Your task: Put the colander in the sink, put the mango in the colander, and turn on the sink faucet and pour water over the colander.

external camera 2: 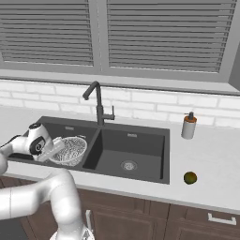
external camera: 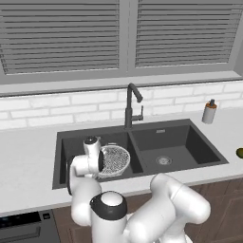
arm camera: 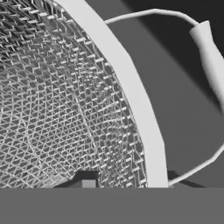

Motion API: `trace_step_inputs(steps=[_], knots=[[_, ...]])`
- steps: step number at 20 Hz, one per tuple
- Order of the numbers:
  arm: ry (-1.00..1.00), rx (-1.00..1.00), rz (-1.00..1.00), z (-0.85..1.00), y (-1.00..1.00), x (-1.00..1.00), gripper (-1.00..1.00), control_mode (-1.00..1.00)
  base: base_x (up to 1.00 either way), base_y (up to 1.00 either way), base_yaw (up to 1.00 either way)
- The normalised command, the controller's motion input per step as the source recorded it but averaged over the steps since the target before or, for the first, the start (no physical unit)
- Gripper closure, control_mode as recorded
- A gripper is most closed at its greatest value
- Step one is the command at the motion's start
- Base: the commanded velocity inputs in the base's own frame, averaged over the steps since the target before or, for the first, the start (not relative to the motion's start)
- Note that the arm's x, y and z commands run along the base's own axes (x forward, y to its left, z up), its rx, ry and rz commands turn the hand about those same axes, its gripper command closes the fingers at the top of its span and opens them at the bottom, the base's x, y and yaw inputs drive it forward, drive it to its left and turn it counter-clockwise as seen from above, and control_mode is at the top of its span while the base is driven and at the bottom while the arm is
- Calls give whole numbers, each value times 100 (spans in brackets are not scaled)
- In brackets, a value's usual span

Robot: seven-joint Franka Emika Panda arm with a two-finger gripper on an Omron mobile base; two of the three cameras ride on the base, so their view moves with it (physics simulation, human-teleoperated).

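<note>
The speckled mesh colander (external camera: pixel 117 160) (external camera 2: pixel 71 151) lies tilted in the left basin of the dark double sink (external camera: pixel 190 140) (external camera 2: pixel 140 152). My gripper (external camera: pixel 103 162) (external camera 2: pixel 57 147) is at its near left rim. In the hand view the gripper (arm camera: pixel 131 183) straddles the colander's white rim (arm camera: pixel 131 96), with one dark fingertip (arm camera: pixel 88 183) inside the mesh; whether the jaws press on the rim is unclear. The small olive-green mango (external camera: pixel 240 153) (external camera 2: pixel 190 177) rests on the counter right of the sink. The dark faucet (external camera: pixel 129 108) (external camera 2: pixel 98 105) stands behind the divider, and no water runs.
A beige dispenser bottle (external camera: pixel 209 112) (external camera 2: pixel 189 126) stands on the counter at the back right. A white tile wall and a shuttered window rise behind the sink. A dark appliance (external camera: pixel 21 227) sits below the counter at the left.
</note>
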Motion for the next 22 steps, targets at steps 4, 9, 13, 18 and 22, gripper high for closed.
trace_step_inputs(steps=[4, 9, 13, 18, 22], knots=[[-2, 0, -31, -32, 10, 3, 100, -100, 0, 0, 0], [-13, 10, -27, 0, -2, -4, -100, -100, 0, 0, 0], [-22, 13, -24, 5, 0, -20, -100, -100, 0, 0, 0], [-26, 4, -29, 22, 34, -24, -100, -100, 0, 0, 0], [-20, 0, -27, 43, 73, -31, -100, -100, 0, 0, 0]])
